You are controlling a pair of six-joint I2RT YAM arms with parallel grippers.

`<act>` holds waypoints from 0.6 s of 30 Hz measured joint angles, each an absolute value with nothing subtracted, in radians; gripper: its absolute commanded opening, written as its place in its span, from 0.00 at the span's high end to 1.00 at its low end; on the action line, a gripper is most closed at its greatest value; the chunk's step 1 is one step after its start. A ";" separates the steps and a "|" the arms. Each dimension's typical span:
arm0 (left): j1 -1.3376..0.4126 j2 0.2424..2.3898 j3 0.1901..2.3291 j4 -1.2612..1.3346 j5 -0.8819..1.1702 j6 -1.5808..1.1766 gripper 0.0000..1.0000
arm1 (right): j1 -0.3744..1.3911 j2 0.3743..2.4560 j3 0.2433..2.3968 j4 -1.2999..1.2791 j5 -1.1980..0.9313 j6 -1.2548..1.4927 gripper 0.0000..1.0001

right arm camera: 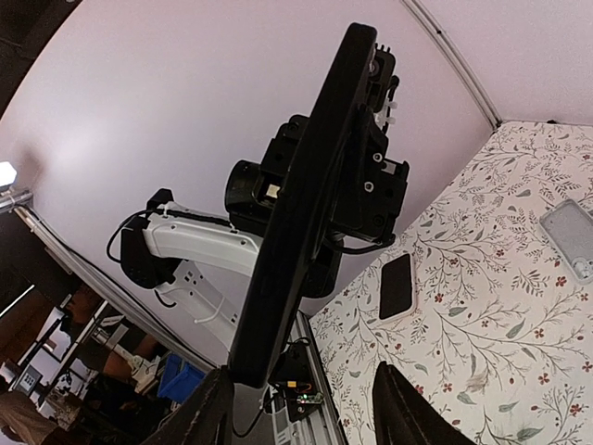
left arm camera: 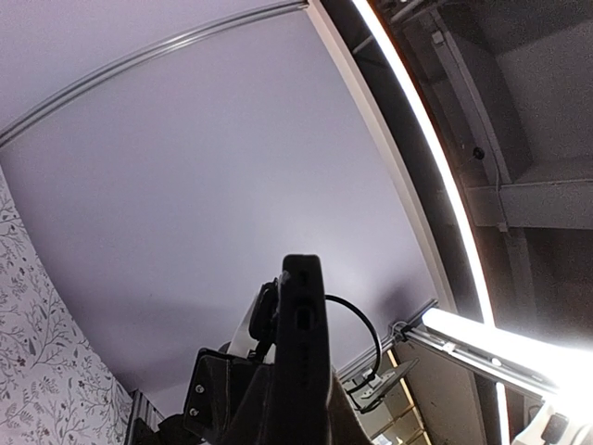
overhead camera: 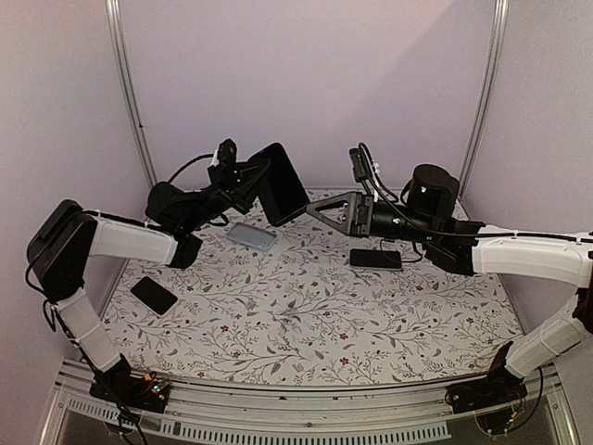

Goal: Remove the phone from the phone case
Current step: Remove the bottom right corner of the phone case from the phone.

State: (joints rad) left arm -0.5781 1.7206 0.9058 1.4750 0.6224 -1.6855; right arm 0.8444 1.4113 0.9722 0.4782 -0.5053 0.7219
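A black phone in its dark case [overhead camera: 281, 183] is held upright in the air above the far part of the table. My left gripper [overhead camera: 250, 178] is shut on it from the left. In the left wrist view the cased phone [left arm camera: 304, 343] shows edge-on between the jaws. My right gripper [overhead camera: 313, 209] is open just right of the phone's lower edge, not gripping it. In the right wrist view the phone [right arm camera: 310, 204] stands edge-on, its lower end just above and between my open fingers [right arm camera: 202, 417]. The left gripper [right arm camera: 357, 190] shows behind it.
On the floral tablecloth [overhead camera: 306, 315] lie a clear case or light phone [overhead camera: 252, 235] at the back, a black phone [overhead camera: 154, 295] at the left and another black phone [overhead camera: 375, 259] under the right arm. Purple walls close in the back and sides.
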 measured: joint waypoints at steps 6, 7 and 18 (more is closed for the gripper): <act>-0.570 1.721 0.906 1.475 0.620 -1.667 1.00 | 0.844 1.421 0.980 0.453 -0.484 0.753 0.51; -0.567 1.721 0.906 1.475 0.620 -1.662 1.00 | 0.844 1.424 0.981 0.452 -0.482 0.761 0.51; -0.559 1.721 0.906 1.474 0.616 -1.597 1.00 | 0.830 1.446 0.981 0.445 -0.480 0.849 0.52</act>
